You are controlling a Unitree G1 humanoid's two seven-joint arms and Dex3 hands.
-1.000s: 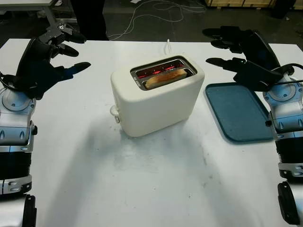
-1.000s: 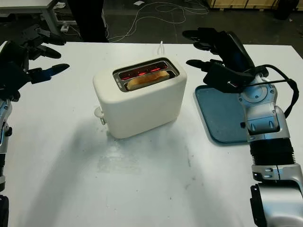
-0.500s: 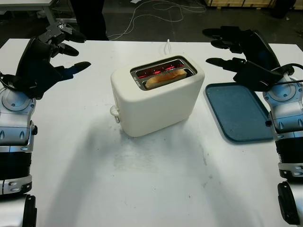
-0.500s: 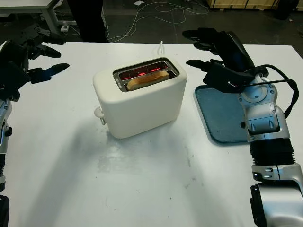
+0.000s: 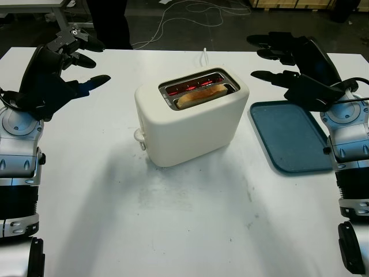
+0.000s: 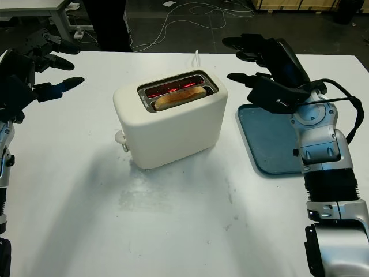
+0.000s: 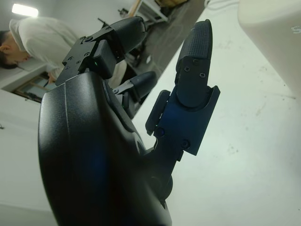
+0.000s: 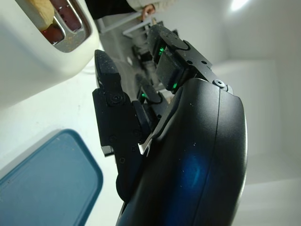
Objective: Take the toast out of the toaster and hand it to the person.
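Toast (image 5: 200, 95) sits in the near slot of the cream toaster (image 5: 190, 118), mid counter (image 5: 190, 219), top edge poking above the slot; far slot glows red, so elements are prob. live. Nothing grasped yet.

Left hand (image 5: 57, 69) hovers above the counter's left side, well apart from the toaster, holding nothing, fingers open. Right hand (image 5: 294, 60) hovers right of the toaster, above the far end of the blue tray (image 5: 291, 138), also holding nothing, fingers open. A person stands beyond the far counter edge (image 5: 109, 20), legs visible.

Step in hand, as I judge it: reach for the toast. Right hand looks the better pick, nearer the slot.

Doing it well:
- Come in from above, w/ fingers lined up across the slice's thin faces, not its ends.
- Only a narrow strip sticks out, so pinch low but keep fingertips off the slot's metal rim and away from the glow.
- Grip lightly; toast crumbles.
- Pull straight up along the slot; a tilt could jam it or drag the toaster, which looks light and unsecured.
- Left hand could steady the toaster body if it shifts.
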